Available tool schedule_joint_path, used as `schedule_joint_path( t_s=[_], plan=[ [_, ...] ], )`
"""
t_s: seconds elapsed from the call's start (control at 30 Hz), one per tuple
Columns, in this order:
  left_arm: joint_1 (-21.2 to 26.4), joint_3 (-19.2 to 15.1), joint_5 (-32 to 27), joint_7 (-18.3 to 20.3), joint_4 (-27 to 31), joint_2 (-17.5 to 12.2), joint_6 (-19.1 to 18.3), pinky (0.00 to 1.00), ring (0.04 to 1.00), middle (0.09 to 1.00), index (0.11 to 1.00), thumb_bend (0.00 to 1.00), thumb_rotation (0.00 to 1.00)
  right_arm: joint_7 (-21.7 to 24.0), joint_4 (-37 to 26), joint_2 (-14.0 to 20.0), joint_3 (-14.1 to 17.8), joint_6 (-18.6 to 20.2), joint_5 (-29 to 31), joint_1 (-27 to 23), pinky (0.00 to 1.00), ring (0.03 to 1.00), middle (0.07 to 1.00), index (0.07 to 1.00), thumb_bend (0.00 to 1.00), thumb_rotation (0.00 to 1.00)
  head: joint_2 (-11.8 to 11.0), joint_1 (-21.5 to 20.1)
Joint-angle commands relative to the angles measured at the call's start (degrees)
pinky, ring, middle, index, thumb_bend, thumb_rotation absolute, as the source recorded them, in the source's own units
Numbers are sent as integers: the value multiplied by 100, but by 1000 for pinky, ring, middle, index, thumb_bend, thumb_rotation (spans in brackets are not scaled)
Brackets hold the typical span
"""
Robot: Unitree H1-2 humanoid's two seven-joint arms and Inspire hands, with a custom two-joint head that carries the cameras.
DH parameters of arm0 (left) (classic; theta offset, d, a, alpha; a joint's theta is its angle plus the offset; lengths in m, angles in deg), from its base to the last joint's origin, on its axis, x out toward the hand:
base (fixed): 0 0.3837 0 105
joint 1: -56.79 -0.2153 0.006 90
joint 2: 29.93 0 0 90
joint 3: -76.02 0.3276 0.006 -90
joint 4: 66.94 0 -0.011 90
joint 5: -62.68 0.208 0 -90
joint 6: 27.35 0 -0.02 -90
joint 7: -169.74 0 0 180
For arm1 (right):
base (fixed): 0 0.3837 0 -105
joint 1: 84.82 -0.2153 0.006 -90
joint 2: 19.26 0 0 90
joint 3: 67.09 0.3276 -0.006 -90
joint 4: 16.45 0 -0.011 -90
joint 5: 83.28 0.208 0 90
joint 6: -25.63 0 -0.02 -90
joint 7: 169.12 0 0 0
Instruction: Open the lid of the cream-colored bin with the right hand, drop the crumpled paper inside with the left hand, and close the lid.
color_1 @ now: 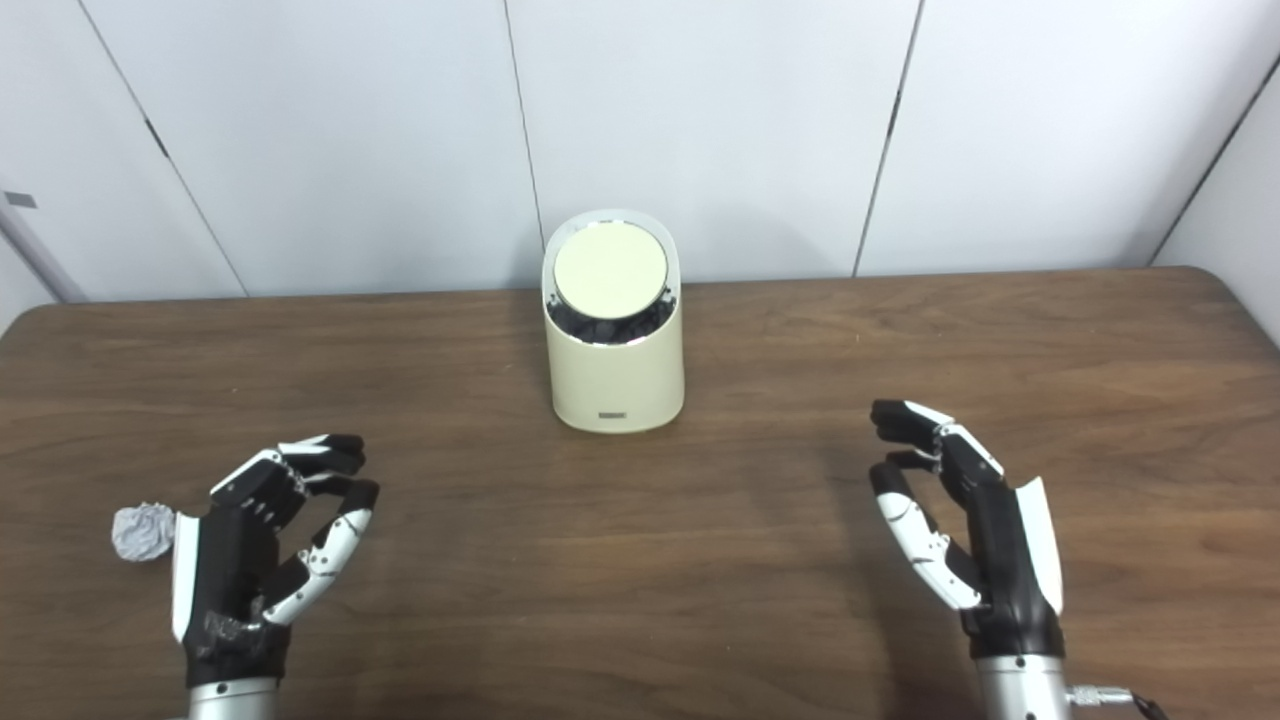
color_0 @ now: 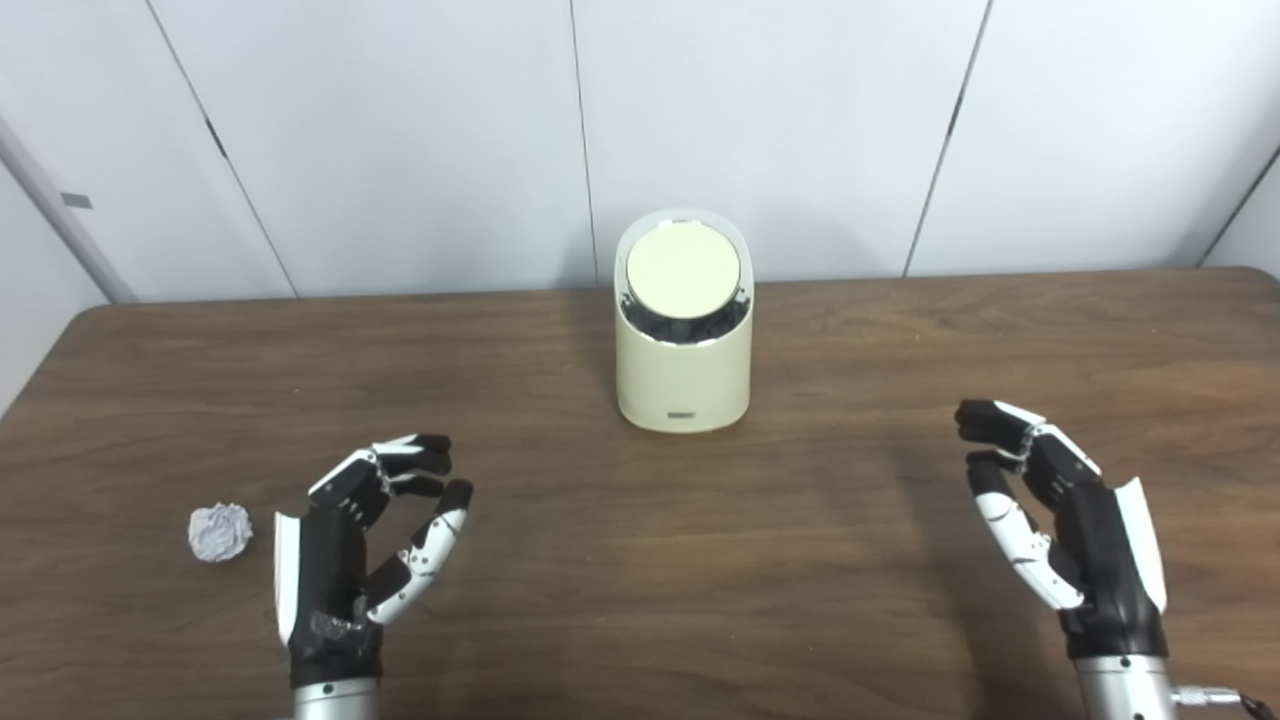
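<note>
Two hands hover over a brown table (color_0: 640, 600), both empty. At far left the paper (color_0: 220, 531), a crumpled grey-white ball, lies on the wood just beside the left hand (color_0: 355, 545), not touching it; that hand's fingers are apart and loosely curled, holding nothing. Near the table's back edge, in the middle, stands the bin (color_0: 684, 330), upright, its round lid (color_0: 684, 272) down and tilted toward the camera. Well to the right, the right hand (color_0: 1065, 520) is likewise spread and empty.

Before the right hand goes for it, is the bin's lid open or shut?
Shut. The round lid sits flat in the top of the upright cream bin, and no opening shows.
</note>
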Motion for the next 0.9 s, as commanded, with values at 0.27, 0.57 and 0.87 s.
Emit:
schedule_joint_path(
  t_s=[0.27, 0.57, 0.87],
  plan=[
    [-142, -18, 79, -247, 102, 170, 548, 545, 625, 639, 496, 474, 77, -201, 22, -108, 58, -806, 174, -15, 641, 722, 719, 700, 253, 694, 6, -10],
    [-77, -62, 74, -267, -65, 120, 687, 542, 623, 636, 496, 474, 75, -208, 80, -128, 42, -818, 123, -54, 644, 731, 731, 708, 253, 712, -51, -134],
    [32, -124, 70, -258, -242, 70, 731, 539, 627, 639, 496, 474, 75, -235, 58, -213, 7, -590, -77, -154, 637, 732, 733, 713, 243, 616, -126, -143]
  ],
)
